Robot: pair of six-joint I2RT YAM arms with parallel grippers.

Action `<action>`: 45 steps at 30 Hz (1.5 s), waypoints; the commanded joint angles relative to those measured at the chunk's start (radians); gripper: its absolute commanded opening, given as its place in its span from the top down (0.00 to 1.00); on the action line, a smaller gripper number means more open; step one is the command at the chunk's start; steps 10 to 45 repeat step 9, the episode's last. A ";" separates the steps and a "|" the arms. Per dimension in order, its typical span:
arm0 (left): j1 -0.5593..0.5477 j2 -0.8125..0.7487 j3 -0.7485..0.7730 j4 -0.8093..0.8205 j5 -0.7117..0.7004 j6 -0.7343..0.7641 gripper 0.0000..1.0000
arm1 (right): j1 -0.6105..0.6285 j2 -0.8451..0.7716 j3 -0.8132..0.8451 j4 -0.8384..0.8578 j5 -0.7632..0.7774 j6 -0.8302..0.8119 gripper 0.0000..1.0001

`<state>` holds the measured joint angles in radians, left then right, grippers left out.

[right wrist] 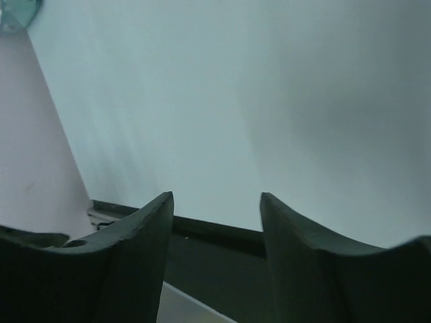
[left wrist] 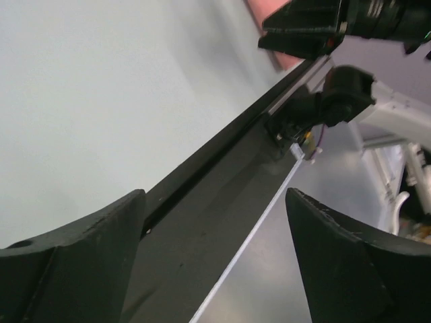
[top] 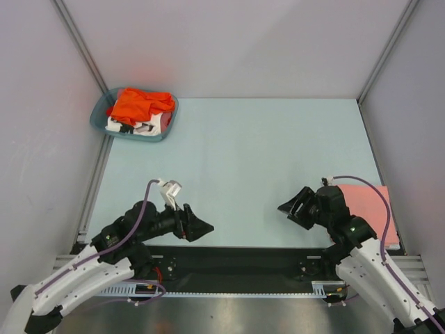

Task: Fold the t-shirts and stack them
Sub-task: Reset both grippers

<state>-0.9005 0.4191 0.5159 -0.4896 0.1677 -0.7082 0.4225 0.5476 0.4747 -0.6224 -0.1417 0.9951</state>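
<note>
We judge the folded salmon-pink cloth t-shirt point(top: 366, 209), lying flat at the near right edge of the pale-blue table point(top: 243, 153), finished, and with the left gripper point(top: 201, 224) gaping wide and the right gripper point(top: 292, 203) parted, both empty, the next move calls for a far-left reach to the bright orange cloth t-shirt point(top: 139, 104) in the teal plastic basket point(top: 170, 120).

White printed t-shirt point(top: 132, 127): mostly buried under orange t-shirt point(top: 139, 104), print unreadable. Salmon-pink t-shirt point(top: 372, 205), counter's point(top: 243, 153) near-right corner: partly behind right arm point(top: 361, 240).
</note>
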 commanded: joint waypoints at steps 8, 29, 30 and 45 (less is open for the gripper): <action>0.008 -0.554 -0.352 0.243 -0.122 -0.470 0.00 | 0.058 -0.210 -0.180 0.319 -0.267 0.126 0.00; 0.008 -0.493 -0.349 0.293 -0.088 -0.447 0.00 | 0.061 -0.277 -0.214 0.405 -0.307 0.161 0.00; 0.008 -0.493 -0.349 0.293 -0.088 -0.447 0.00 | 0.061 -0.277 -0.214 0.405 -0.307 0.161 0.00; 0.008 -0.493 -0.349 0.293 -0.088 -0.447 0.00 | 0.061 -0.277 -0.214 0.405 -0.307 0.161 0.00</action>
